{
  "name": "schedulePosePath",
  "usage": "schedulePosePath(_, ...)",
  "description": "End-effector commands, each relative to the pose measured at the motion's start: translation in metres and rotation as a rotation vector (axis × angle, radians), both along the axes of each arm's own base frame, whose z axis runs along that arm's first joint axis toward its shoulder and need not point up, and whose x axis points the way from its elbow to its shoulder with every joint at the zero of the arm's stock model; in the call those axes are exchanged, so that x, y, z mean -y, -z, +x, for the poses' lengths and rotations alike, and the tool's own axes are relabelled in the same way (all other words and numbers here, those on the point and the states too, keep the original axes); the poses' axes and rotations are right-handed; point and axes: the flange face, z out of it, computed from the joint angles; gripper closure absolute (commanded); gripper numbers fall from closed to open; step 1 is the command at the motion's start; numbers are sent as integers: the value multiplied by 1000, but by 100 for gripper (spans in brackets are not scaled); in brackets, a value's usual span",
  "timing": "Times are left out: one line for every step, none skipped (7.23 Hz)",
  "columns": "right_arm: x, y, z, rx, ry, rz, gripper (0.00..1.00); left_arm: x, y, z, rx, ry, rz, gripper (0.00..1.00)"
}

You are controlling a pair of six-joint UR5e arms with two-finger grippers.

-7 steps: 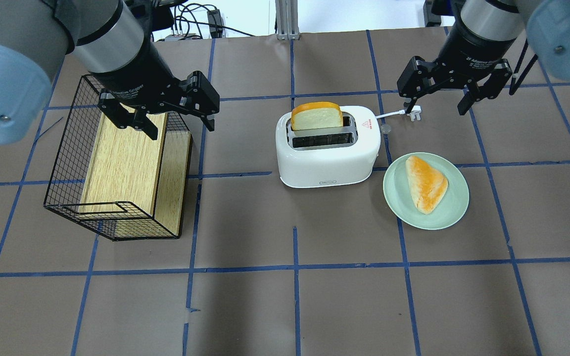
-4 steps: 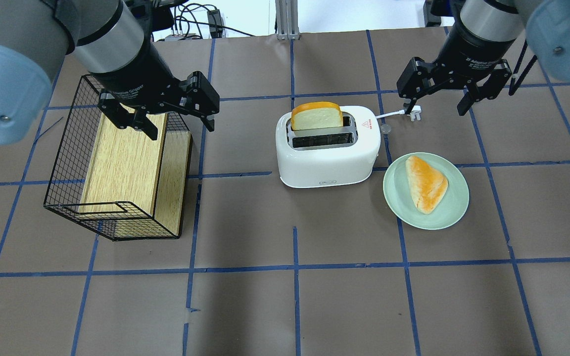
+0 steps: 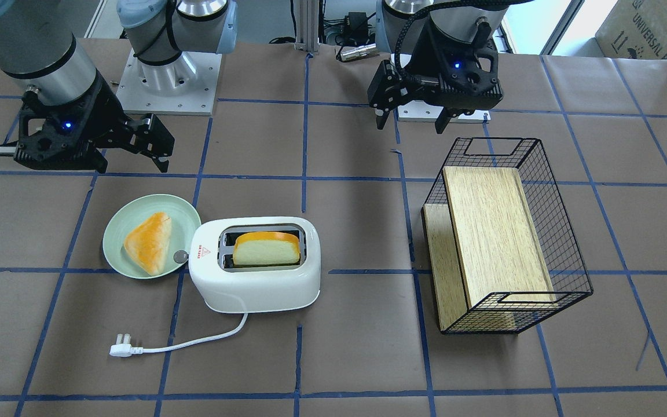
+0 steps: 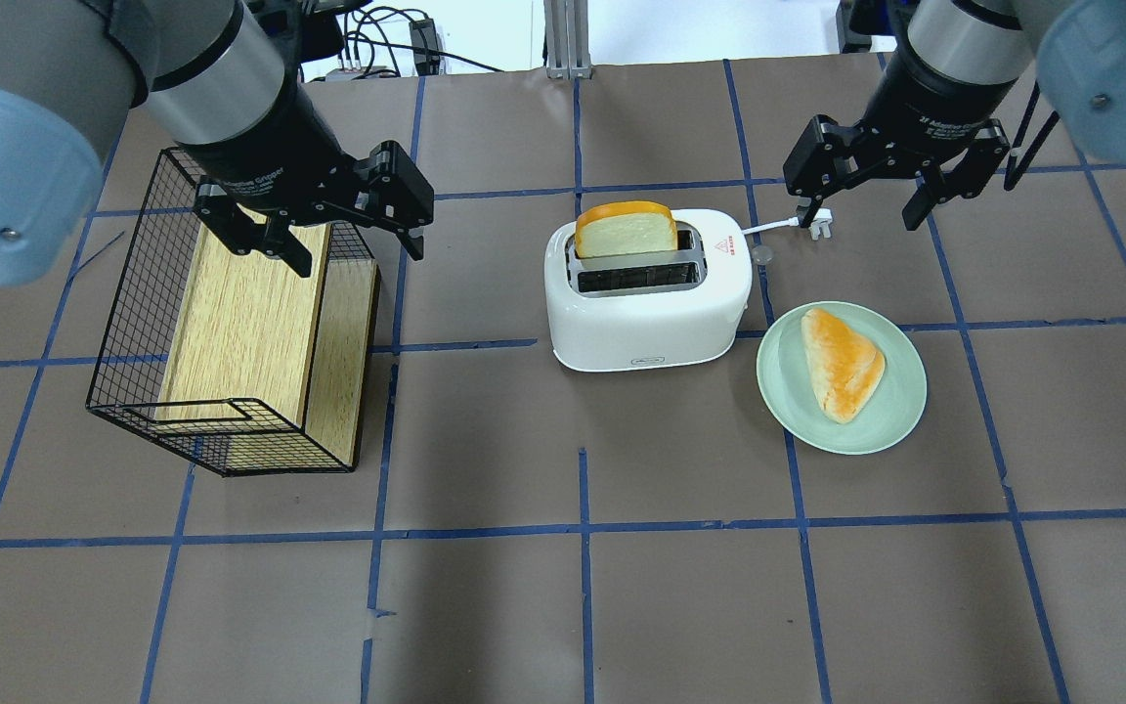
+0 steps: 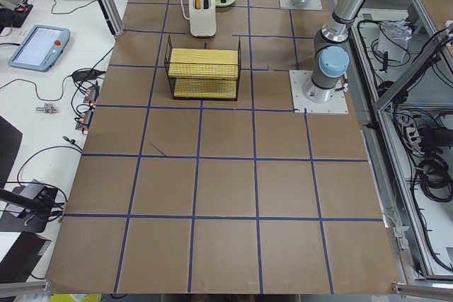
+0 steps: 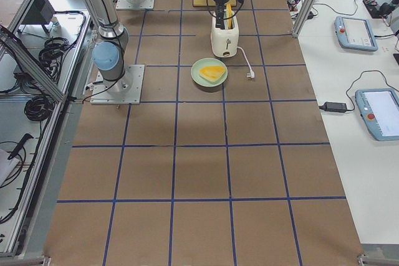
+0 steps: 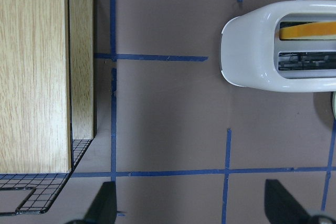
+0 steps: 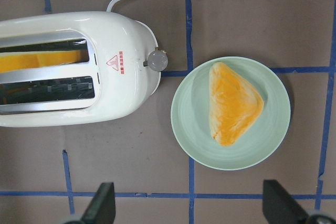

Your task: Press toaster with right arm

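The white toaster [image 4: 646, 303] stands mid-table with a slice of bread [image 4: 627, 230] upright in its far slot. Its grey knob [image 4: 763, 255] sticks out of the end that faces the plate. The toaster also shows in the front view [image 3: 252, 284] and the right wrist view [image 8: 68, 103], where the knob [image 8: 157, 60] is plain. My right gripper [image 4: 858, 215] is open and empty, held above the table beyond the toaster's knob end, over the white plug [image 4: 820, 228]. It touches nothing. My left gripper [image 4: 360, 256] is open and empty, above the far end of the basket.
A pale green plate [image 4: 778, 391] with a triangular bun [image 4: 842, 362] lies right beside the toaster's knob end. A black wire basket [image 4: 133, 323] with a wooden board [image 4: 240, 323] inside stands to the left. The toaster's cord runs to the plug on the far side.
The right gripper has not moved. The toaster, the bread and the left arm have not moved.
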Motion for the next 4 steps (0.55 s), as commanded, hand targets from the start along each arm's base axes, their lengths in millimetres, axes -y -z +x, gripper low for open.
schedulePosePath(-1,-1,1,1,0,-2,0,0,0,1,-1,-1,1,0)
schedulePosePath(-1,-1,1,1,-1,0,0,0,0,1,1,-1,0,0)
schedulePosePath(-2,1,1,1,-1,1,0,0,0,1,-1,-1,-1,0)
schedulePosePath(-2,2,1,1,-3,4,0,0,0,0,-1,0,1,0)
